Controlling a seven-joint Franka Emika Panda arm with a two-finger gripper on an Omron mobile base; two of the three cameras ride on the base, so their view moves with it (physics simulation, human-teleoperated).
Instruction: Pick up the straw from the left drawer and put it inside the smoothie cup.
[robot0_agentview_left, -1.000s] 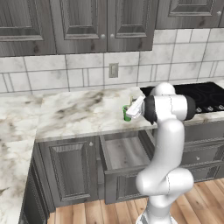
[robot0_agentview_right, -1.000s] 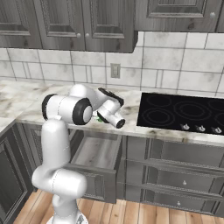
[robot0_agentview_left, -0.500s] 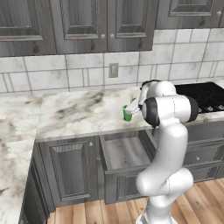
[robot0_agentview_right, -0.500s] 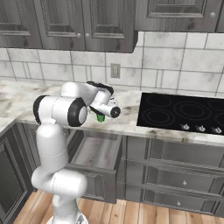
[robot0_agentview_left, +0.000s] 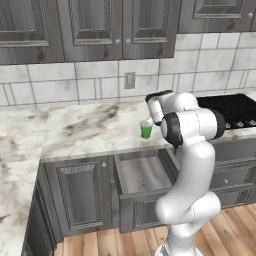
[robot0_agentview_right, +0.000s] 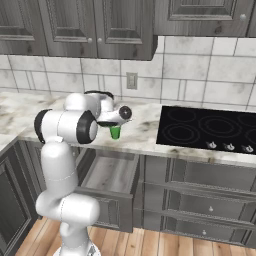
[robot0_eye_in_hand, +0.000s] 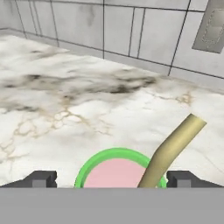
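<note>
Two fingertips stand wide apart, gripper (robot0_eye_in_hand: 111, 179) empty, just above the cup (robot0_eye_in_hand: 119, 168). Straw (robot0_eye_in_hand: 171, 151) already in cup, leaning on the rim, upper part bent. Judged light, thin, easily tipped; grip mid-shaft if reseating. Cup green, pink liquid, on marble counter (robot0_eye_in_hand: 78, 109). Drawer (robot0_agentview_left: 145, 175) open below.

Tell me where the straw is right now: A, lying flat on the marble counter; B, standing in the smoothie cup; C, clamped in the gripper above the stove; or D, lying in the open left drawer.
B: in the hand view the straw rises out of the pink liquid inside the green rim of the smoothie cup, while the gripper stands open on either side of the cup.
</note>
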